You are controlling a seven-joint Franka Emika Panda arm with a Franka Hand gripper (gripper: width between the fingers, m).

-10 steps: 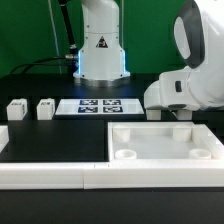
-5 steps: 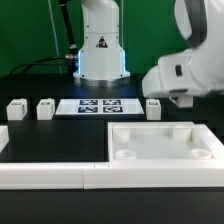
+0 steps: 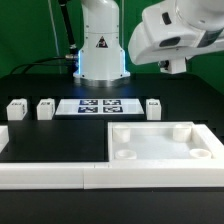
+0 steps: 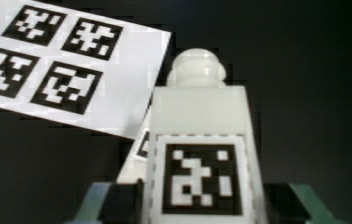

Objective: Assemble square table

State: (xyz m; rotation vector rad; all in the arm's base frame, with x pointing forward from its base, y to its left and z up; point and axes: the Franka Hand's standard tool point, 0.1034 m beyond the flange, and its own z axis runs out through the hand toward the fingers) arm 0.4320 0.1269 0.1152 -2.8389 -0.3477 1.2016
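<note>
From my console, the exterior view puts the end effector (image 3: 172,67) high at that view's right, well above the black surface (image 3: 50,135), with a leg hanging from it. The white plastic square slab with a raised rim (image 3: 160,140) lies flat on the surface at the exterior view's right. It is just behind the long low white border wall (image 3: 50,172), and round sockets show in its corners.

Further back, three short white tagged legs sit in a row. The first leg (image 3: 17,110) and the second leg (image 3: 46,108) are at the exterior view's left. The third leg (image 3: 153,107) is just beside the marker board (image 3: 98,105) on its right side and behind the slab. The white robot base (image 3: 100,50) stands behind the board.

That view does not show me the gap between the fingers; the wrist view does. There a fourth leg (image 4: 199,130) fills the middle of the picture, with its black-and-white tag facing the camera and its rounded, ribbed tip pointing away. A corner of the marker board (image 4: 57,60) shows past it, lower down on the surface.

The dark fingers (image 4: 111,205) show on either side of the leg's tagged end. The picture is blurred, but the end effector (image 4: 203,208) seems closed on the leg and holding it.
</note>
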